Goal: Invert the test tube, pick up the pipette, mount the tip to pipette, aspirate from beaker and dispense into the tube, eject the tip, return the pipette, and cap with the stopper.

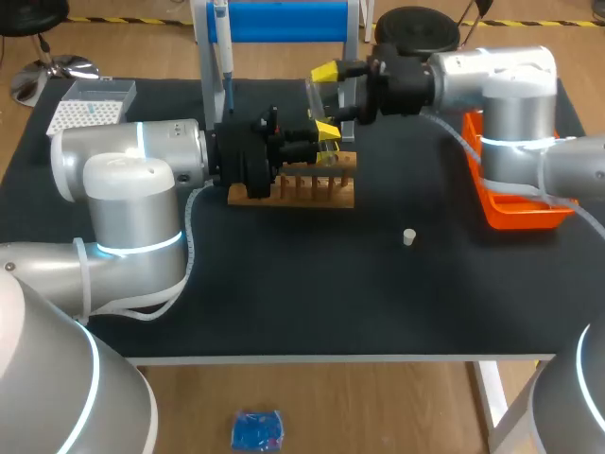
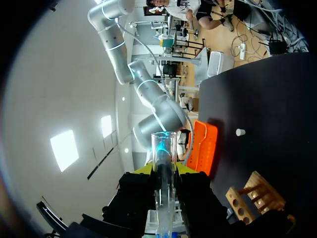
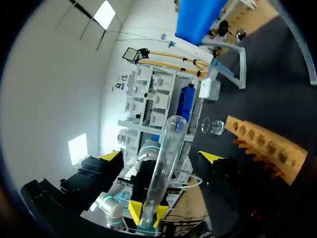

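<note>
Black tabletop [image 1: 284, 303], viewed from the robot's side outward. Nearest item: small white stopper [image 1: 408, 236], alone on the mat, well apart from everything else. Behind it, toward the middle, a wooden tube rack [image 1: 302, 189] lies on the table.

Left arm comes in low from the left. The left gripper [image 2: 163, 168] is above the rack, fingers clamped narrow on the lower end of the test tube [image 2: 164, 148]. Tube is clear glass, off the table and clear of the rack, its free end pointing toward the back of the table.

Right gripper [image 3: 162, 156] faces it from the far right, fingers spread wide. The tube's upper part sits between the yellow tips, touching neither as far as the right wrist view shows.

Orange tray [image 1: 515, 216] at the right edge, under the right arm. Small glass beaker [image 3: 214, 126] just beyond the rack's end.

Farthest back: pipette [image 1: 223, 52] hanging upright on a blue stand [image 1: 284, 21], and a white tip box [image 1: 92, 104] at the far left corner.
</note>
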`<action>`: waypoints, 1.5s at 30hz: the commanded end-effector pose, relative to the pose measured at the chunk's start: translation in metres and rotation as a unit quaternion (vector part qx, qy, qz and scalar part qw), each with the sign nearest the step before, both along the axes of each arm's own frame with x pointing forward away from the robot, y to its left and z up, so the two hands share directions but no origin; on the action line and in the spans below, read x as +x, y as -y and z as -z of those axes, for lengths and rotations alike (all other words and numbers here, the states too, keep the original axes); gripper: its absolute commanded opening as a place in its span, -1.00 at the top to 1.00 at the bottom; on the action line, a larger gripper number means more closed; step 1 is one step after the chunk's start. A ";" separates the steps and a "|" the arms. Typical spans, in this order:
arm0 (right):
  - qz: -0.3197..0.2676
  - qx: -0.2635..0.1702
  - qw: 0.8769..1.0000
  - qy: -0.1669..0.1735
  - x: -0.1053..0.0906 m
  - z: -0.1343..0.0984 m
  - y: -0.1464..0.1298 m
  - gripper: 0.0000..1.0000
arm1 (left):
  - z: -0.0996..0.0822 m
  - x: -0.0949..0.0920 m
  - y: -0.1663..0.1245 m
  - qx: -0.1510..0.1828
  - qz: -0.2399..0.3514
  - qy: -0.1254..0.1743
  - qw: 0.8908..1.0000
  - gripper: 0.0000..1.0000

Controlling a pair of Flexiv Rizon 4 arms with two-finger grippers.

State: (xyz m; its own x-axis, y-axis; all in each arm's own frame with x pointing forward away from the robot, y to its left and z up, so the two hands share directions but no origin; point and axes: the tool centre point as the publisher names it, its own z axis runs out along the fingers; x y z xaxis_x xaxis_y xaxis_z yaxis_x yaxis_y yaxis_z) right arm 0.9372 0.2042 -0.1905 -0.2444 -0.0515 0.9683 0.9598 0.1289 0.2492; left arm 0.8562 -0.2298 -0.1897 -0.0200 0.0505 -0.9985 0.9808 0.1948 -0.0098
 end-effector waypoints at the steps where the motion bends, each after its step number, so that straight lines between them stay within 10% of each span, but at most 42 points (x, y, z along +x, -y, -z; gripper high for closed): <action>1: 0.028 0.009 0.969 0.245 -0.011 0.001 0.029 -1.00 | 0.001 0.000 0.001 0.000 0.000 0.001 1.000 1.00; 7: 0.097 -0.046 0.886 0.452 -0.009 0.009 0.046 -1.00 | 0.001 0.000 0.001 0.000 0.000 0.001 1.000 1.00; 20: 0.097 -0.046 0.886 0.452 -0.009 0.009 0.046 -1.00 | 0.001 0.000 0.001 0.000 0.000 0.001 1.000 1.00; 22: 0.040 -0.104 0.781 0.614 -0.014 0.023 0.040 -1.00 | 0.001 0.000 0.001 0.000 0.000 0.001 1.000 1.00; 23: 0.015 -0.114 0.755 0.645 -0.015 0.032 0.040 -1.00 | 0.001 0.000 0.001 0.000 0.000 0.001 1.000 1.00; 25: -0.040 -0.095 0.757 0.645 -0.012 0.055 0.045 -1.00 | 0.001 0.000 0.001 0.000 0.000 0.001 1.000 1.00; 28: -0.099 -0.108 0.717 0.682 -0.010 0.073 0.057 -1.00 | 0.001 0.000 0.001 0.000 0.000 0.001 1.000 1.00; 37: -0.144 -0.116 0.668 0.720 0.008 0.072 0.085 -1.00 | 0.001 0.000 0.001 0.000 0.000 0.001 1.000 1.00; 45: -0.150 -0.124 0.671 0.715 0.015 0.077 0.086 -1.00 | 0.001 0.000 0.001 0.000 0.000 0.001 1.000 1.00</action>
State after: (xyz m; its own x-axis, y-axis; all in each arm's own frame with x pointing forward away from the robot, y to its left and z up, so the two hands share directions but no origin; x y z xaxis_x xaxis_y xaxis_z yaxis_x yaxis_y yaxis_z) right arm 0.9481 0.1164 -0.2684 -0.9930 -0.0578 -0.1031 -0.1173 0.3781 0.9183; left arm 0.8562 -0.2299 -0.1897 -0.0200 0.0505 -0.9985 0.9808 0.1946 -0.0098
